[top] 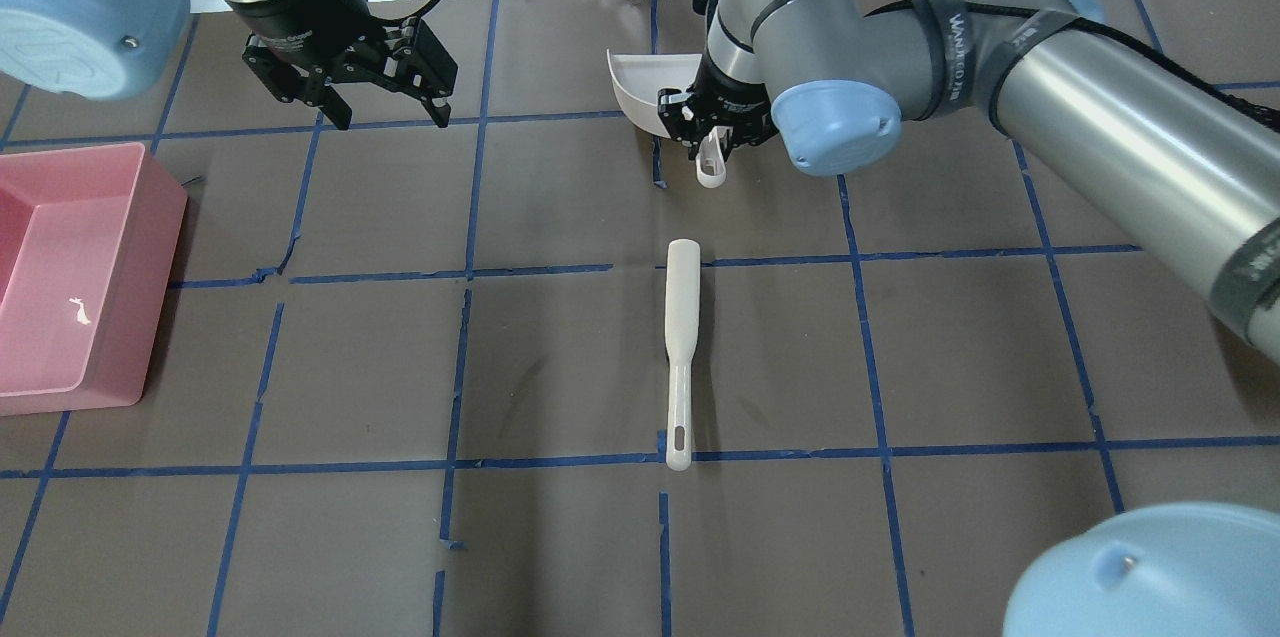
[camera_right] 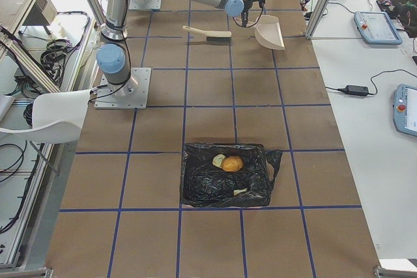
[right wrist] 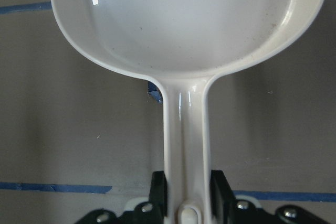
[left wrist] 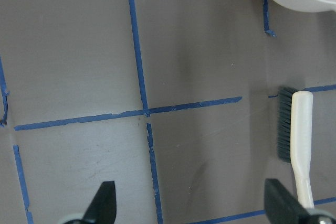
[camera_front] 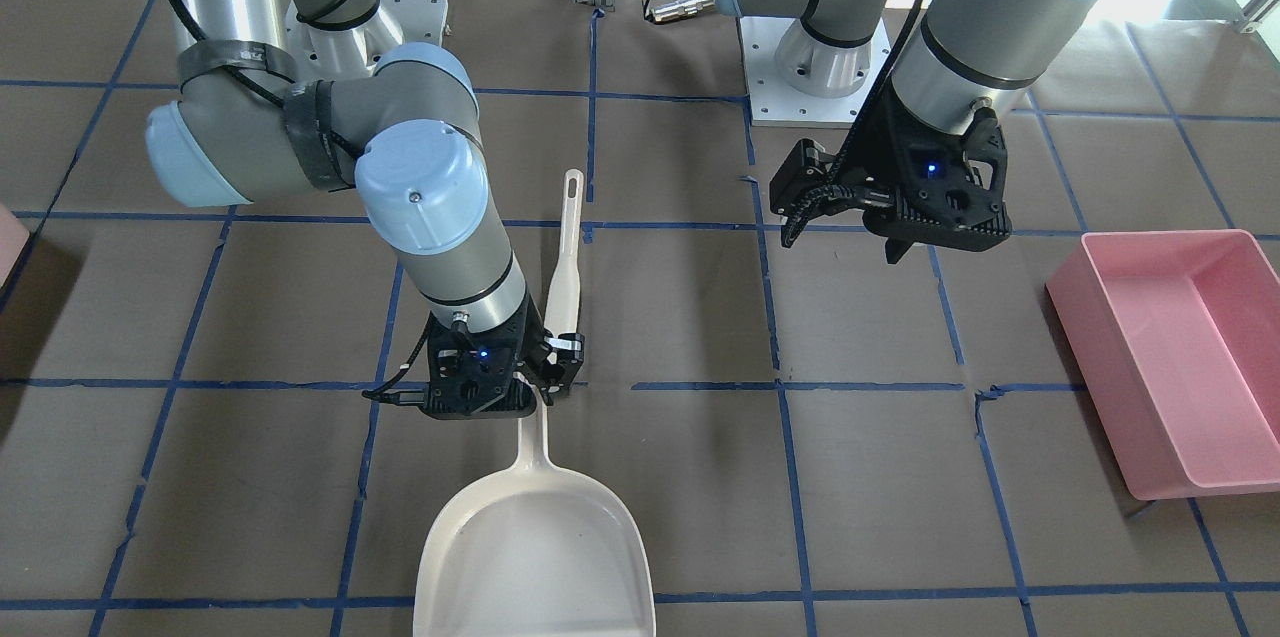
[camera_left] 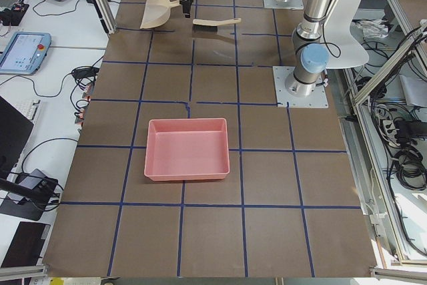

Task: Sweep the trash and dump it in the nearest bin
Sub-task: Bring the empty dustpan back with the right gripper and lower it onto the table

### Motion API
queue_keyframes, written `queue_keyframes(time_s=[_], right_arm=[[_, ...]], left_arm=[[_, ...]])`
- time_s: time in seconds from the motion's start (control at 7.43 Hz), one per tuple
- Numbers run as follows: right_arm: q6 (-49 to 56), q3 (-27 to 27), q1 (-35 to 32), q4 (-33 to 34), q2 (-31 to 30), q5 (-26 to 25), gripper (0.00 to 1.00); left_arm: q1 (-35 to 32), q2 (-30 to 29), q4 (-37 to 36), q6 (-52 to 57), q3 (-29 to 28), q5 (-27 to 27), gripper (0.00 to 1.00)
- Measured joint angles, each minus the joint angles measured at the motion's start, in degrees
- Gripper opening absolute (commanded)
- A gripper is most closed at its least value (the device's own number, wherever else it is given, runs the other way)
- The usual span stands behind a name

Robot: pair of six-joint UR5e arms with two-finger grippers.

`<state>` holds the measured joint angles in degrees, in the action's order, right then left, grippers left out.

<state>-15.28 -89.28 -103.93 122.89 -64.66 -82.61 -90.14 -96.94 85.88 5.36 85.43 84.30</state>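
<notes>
From overhead, a large pink tub point(top: 160, 247) is seen well to the left of the white brush point(top: 683, 337), which is laid flat near the middle of the brown table point(top: 560, 197) gridded with blue tape. Nearer the brush than the tub, still on its left and farther from the robot, the left gripper point(top: 390, 120) is held above the table. Its fingers point(left wrist: 103, 203) are spread wide and nothing is caught between them.

The brush is laid with its dark-bristled head away from the robot and its slotted handle toward it. Just beyond the brush's head, the white dustpan point(camera_front: 535, 557) is gripped by its handle. The fingers point(right wrist: 158, 190) of the right gripper point(right wrist: 188, 195) are pressed against both sides of that handle, and the pan's mouth is turned away from the brush.

Well to the brush's right, the trash point(camera_right: 232, 163) is seen as three lumps on crumpled black plastic point(camera_right: 208, 187), one orange-brown and two pale. Of the bin point(camera_front: 10, 242) only a pale pink corner is shown, also to the brush's right. Whether the black plastic belongs to it cannot be told.
</notes>
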Motion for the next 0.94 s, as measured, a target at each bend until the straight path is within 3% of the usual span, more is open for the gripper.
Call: queue_keyframes(time_s=[0.67,0.81,0.94], right_arm=[[3.5,0.0,-1.4,1.0,2.1,0.1,0.12],[3.4,0.0,-1.9,1.0,2.3,0.1,0.20],[3.2,0.0,-2.2,1.1,2.4,0.0,0.49]], left_arm=[[0.0,0.0,0.0,0.2,0.0,0.1,1.00],[0.1,0.0,0.0,0.2,0.0,0.1,1.00],[0.1,0.0,0.0,0.2,0.0,0.1,1.00]])
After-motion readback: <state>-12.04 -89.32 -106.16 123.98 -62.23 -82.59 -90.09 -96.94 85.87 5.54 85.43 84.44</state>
